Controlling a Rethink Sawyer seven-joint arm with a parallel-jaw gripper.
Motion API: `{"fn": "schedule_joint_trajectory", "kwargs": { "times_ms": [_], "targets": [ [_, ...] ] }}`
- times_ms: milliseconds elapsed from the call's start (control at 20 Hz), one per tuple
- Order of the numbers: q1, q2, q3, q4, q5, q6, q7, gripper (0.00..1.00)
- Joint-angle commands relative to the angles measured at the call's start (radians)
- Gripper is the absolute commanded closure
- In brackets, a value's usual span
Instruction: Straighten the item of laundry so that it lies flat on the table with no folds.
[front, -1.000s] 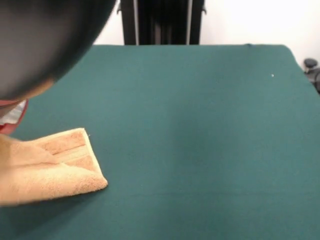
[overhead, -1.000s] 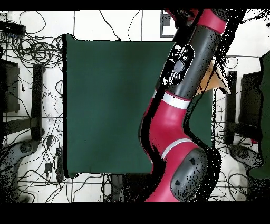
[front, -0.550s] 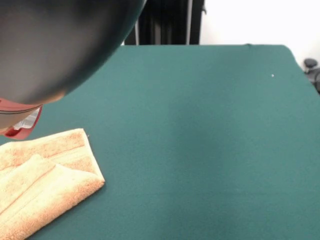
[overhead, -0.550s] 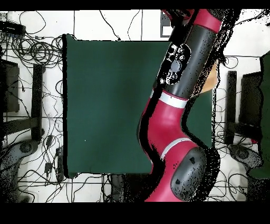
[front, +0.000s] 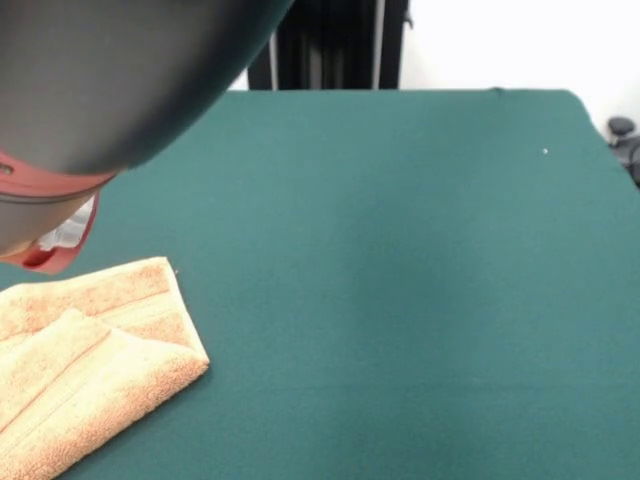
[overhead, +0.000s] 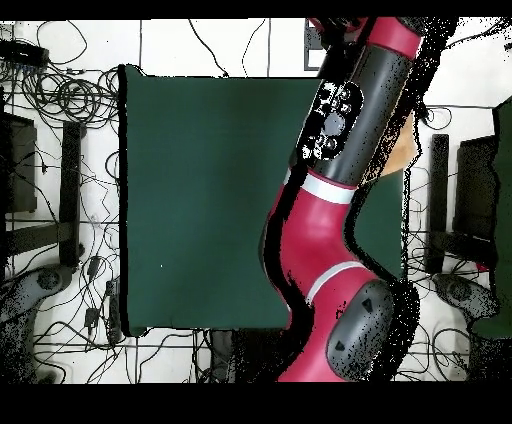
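The item of laundry, a golden-tan towel, lies at the lower left of the front view and runs off the left and bottom edges. One flap is folded diagonally over the rest, with a border band showing near its far corner. In the overhead view only a tan sliver of the item of laundry shows at the right edge of the table, beside the arm. The red and black arm fills the top left, close to the camera. Its gripper is hidden in both views.
The dark green table stretches wide to the right of the towel. A tiny white speck lies near its far right. In the overhead view the arm crosses the table's right part, and cables cover the floor around it.
One second ago the towel's left part was drawn up and bunched; it has since dropped and lies folded on the table. The arm has come further into the front view.
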Motion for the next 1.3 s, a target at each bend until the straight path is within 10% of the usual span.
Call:
{"fn": "schedule_joint_trajectory", "kwargs": {
  "times_ms": [50, 300, 550, 1300],
  "targets": [
    [0.004, -0.013, -0.166, 0.025, 0.251, 0.228, -0.437, 0.0],
    [-0.183, 0.041, -0.304, 0.398, 0.818, 0.316, -0.117, 0.0],
    [-0.36, 0.054, -0.336, 0.783, 1.174, 0.209, 0.264, 0.0],
    [-0.428, -0.02, -0.517, 1.023, 1.427, -0.146, 0.471, 0.0]
  ]
}}
